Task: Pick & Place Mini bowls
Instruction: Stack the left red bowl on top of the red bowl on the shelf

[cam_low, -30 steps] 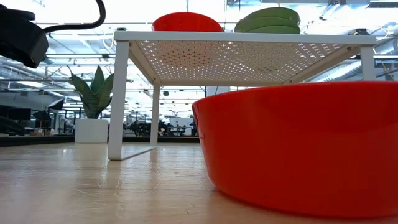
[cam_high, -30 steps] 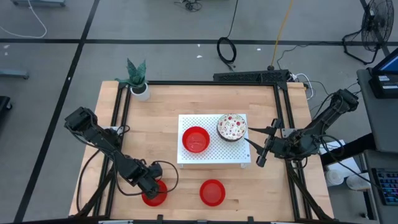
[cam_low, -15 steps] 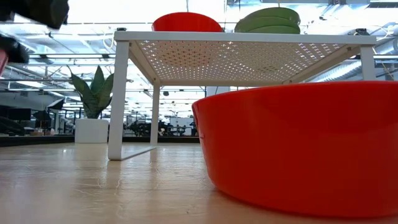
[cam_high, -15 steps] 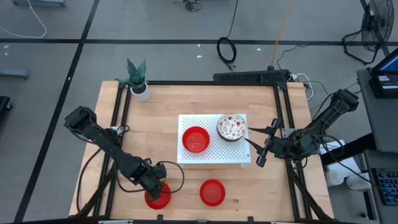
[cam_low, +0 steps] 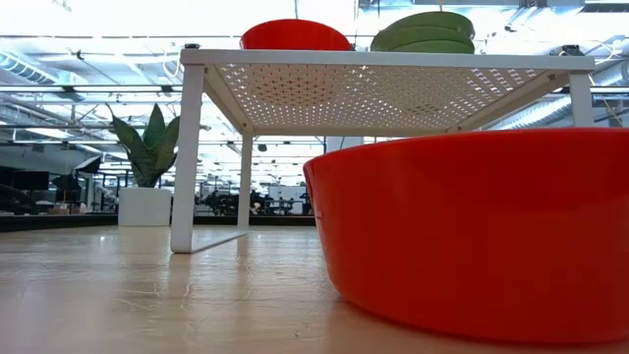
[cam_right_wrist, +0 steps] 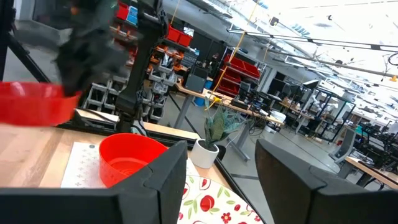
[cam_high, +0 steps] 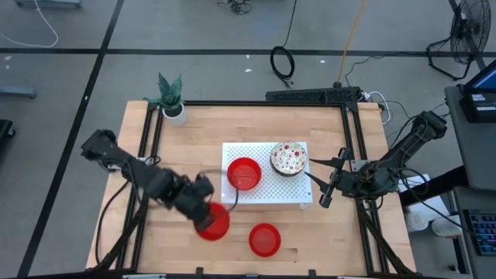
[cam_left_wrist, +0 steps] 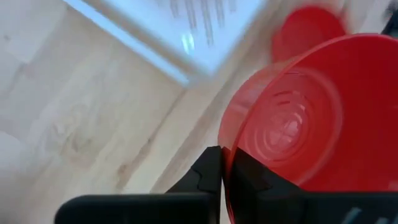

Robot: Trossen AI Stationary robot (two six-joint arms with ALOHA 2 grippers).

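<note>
My left gripper point(cam_high: 204, 211) is shut on a plain red mini bowl point(cam_high: 215, 224), in the air just off the white perforated board's point(cam_high: 232, 195) near-left corner. A second red bowl point(cam_high: 244, 173) sits on the board. Beside it is a stack of white red-speckled bowls point(cam_high: 289, 158), whose outsides look green in the low view point(cam_low: 423, 31). A third red bowl point(cam_high: 265, 239) rests on the table near the near edge and fills the low view point(cam_low: 472, 236). My right gripper point(cam_high: 316, 188) waits open at the board's right end, touching nothing. My left gripper point(cam_left_wrist: 227, 158) pinches the red bowl's rim point(cam_left_wrist: 227, 144), with one finger point(cam_left_wrist: 210, 177) outside the wall and the other point(cam_left_wrist: 250, 180) inside. The bowl point(cam_left_wrist: 298, 124) is lifted clear of the table and reaches out beyond the fingertips.
A potted plant point(cam_high: 172, 99) stands at the table's far-left corner. The board stands on legs, with open space under it point(cam_low: 393, 177). A black frame point(cam_high: 353, 139) runs along the table's left, far and right edges. Bare wood lies left of the board.
My left gripper has risen from the table's near-left part and swung right and toward the far edge, up to the board's near-left corner. The red bowl it holds, low by the near edge a second ago, has gone with it and is lifted clear.
</note>
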